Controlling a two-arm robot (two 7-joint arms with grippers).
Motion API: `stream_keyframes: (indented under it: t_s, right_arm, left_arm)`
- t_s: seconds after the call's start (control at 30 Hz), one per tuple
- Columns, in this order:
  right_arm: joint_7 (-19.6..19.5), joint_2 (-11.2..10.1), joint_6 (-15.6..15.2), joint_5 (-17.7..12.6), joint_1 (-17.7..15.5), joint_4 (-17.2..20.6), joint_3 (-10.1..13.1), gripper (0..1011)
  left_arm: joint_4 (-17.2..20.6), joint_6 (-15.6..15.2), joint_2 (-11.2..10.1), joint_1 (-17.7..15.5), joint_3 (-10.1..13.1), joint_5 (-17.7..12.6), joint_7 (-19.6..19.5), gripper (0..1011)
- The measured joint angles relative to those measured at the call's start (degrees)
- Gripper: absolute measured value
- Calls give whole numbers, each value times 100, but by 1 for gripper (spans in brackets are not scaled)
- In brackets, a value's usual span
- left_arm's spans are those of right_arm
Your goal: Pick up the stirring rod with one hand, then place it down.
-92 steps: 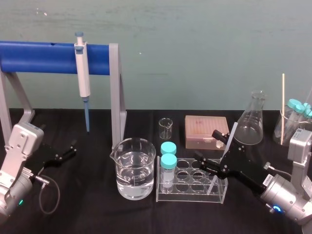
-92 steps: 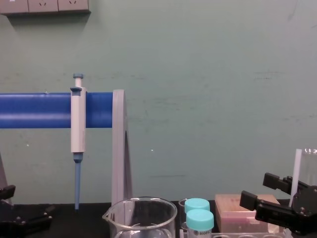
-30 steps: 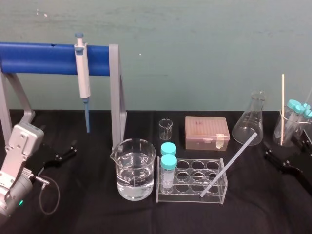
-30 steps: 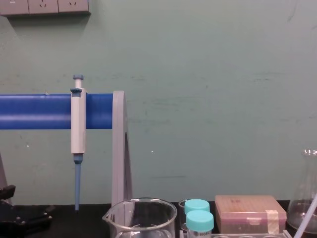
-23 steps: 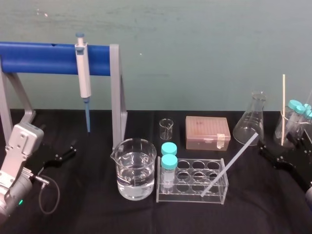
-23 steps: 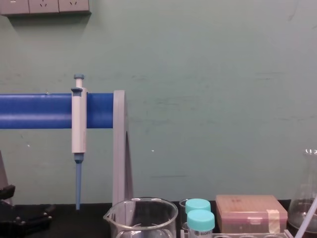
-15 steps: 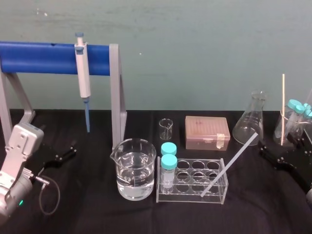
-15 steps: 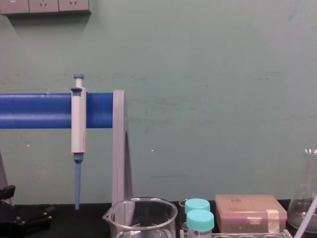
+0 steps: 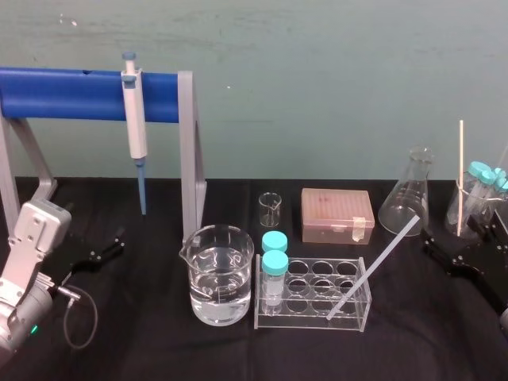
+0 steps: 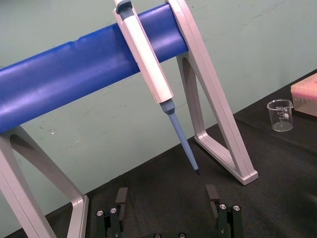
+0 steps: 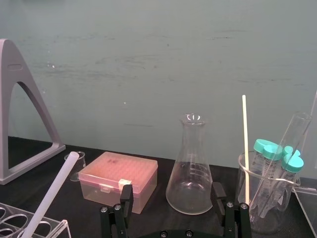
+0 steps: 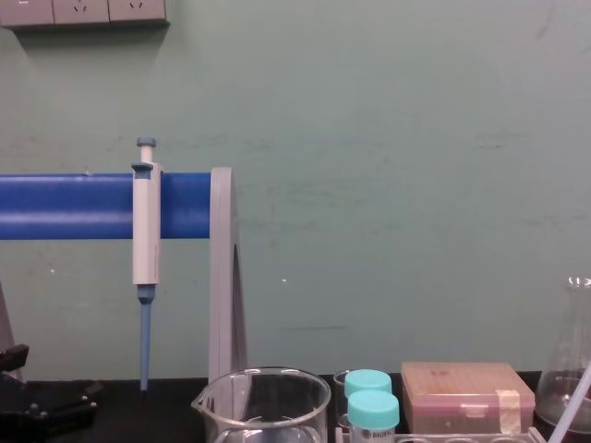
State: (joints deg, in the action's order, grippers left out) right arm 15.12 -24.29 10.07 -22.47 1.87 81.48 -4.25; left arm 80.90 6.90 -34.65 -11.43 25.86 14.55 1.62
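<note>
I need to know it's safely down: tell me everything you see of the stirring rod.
The stirring rod is long, thin, straight and translucent white. It leans tilted, lower end in a front-right well of the clear tube rack, upper end rising rightward toward the conical flask. The open right gripper sits apart to its right; nothing grips it. The left gripper rests far left.

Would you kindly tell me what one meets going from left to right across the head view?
left tool → pipette → large beaker → blue-capped tubes → stirring rod → right tool
</note>
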Motion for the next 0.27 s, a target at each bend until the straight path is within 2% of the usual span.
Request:
stream_keyframes:
  t_s: [0.27]
  right_arm:
    - [7, -3, 5, -5, -6, 5, 1, 1003]
  left_arm:
    - [0, 0, 0, 0, 0, 0, 0, 1000]
